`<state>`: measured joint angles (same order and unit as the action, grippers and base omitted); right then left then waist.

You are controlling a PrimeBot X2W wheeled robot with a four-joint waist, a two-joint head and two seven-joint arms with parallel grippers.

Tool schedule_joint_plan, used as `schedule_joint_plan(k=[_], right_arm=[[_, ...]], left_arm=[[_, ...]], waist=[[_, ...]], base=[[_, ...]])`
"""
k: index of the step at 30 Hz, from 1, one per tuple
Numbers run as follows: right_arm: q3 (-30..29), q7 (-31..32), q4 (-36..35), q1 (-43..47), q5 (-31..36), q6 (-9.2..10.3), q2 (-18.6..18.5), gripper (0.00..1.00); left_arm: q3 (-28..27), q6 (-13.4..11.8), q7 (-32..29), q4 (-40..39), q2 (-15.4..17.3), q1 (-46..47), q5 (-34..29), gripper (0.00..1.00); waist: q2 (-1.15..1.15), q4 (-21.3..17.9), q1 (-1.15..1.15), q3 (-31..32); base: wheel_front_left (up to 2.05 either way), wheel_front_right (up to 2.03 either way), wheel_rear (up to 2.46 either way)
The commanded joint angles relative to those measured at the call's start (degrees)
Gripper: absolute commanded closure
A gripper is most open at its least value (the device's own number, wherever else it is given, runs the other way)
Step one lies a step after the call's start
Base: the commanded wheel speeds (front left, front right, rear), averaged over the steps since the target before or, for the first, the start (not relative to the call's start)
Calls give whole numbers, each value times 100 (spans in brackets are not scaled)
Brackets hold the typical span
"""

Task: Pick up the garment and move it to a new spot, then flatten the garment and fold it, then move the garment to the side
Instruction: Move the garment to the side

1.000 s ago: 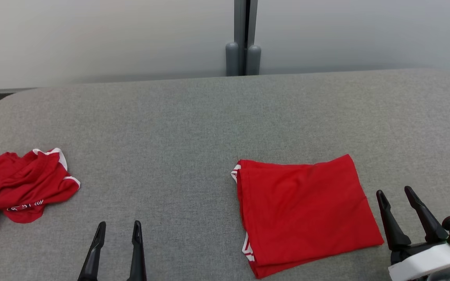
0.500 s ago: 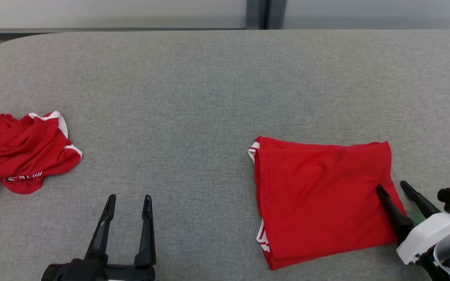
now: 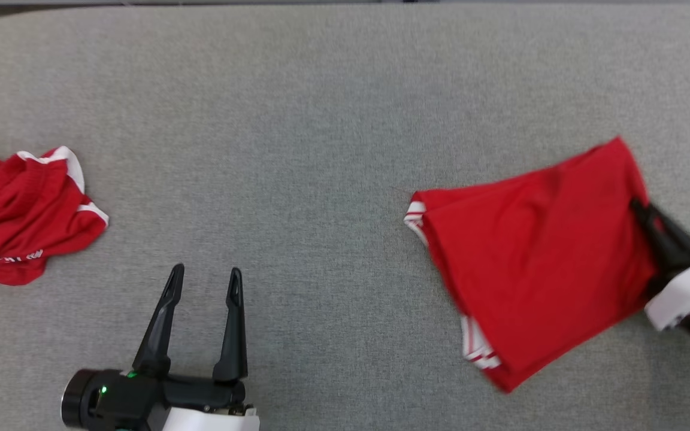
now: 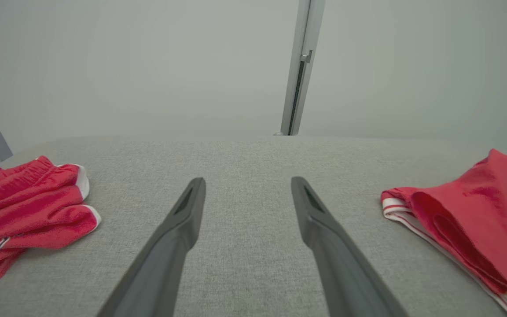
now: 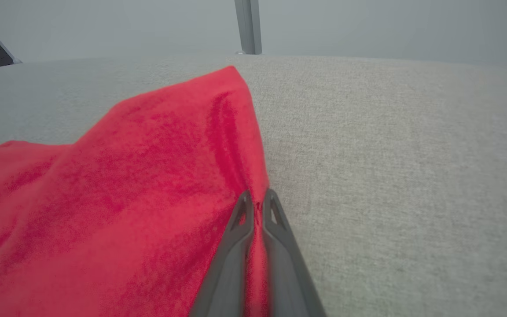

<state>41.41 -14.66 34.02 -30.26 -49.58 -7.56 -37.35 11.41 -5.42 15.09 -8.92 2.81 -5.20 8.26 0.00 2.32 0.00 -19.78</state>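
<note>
Two red garments and two grippers are in view on the grey padded surface [image 3: 321,120]. Far to the left of the left gripper [image 3: 206,269], whose fingers stand wide apart with nothing between them, a crumpled red garment [image 3: 27,209] is cut off by the head view's edge. Well to that gripper's right the folded red garment [image 3: 536,257] lies slanted and blurred, its raised right edge pinched by the right gripper [image 3: 641,209], whose casing runs off the frame and whose closed fingertips [image 5: 242,211] clamp a ridge of cloth in the right wrist view.
</note>
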Motion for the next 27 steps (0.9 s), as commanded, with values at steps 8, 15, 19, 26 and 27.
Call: schedule_joint_plan(k=[8,15,19,26,27], right_arm=[[-650,-60,503,-1368,354,15,-499,100],[-1326,-59,1328,-2178,465,15,-895,100],[-1716,-60,1742,-2537,602,15,-1062,100],[-2133,-58,2308,-3100,1432,15,-1347,100],[-2195,-59,2371,-3183,1583,15,-1364,100]], left_arm=[[58,259,8,-536,18,690,-421,0],[197,447,8,-981,38,1120,-753,0],[258,504,8,-1160,103,1271,-860,0],[304,522,1,-1204,178,1431,-915,0],[315,530,0,-1172,189,1442,-914,0]], waist=[[0,-375,0,-1245],[0,-639,0,-1940],[0,-775,0,-2208],[0,-870,0,-2535],[0,-868,0,-2574]], base=[[0,0,0],[0,0,0],[0,0,0],[0,0,0],[0,0,0]])
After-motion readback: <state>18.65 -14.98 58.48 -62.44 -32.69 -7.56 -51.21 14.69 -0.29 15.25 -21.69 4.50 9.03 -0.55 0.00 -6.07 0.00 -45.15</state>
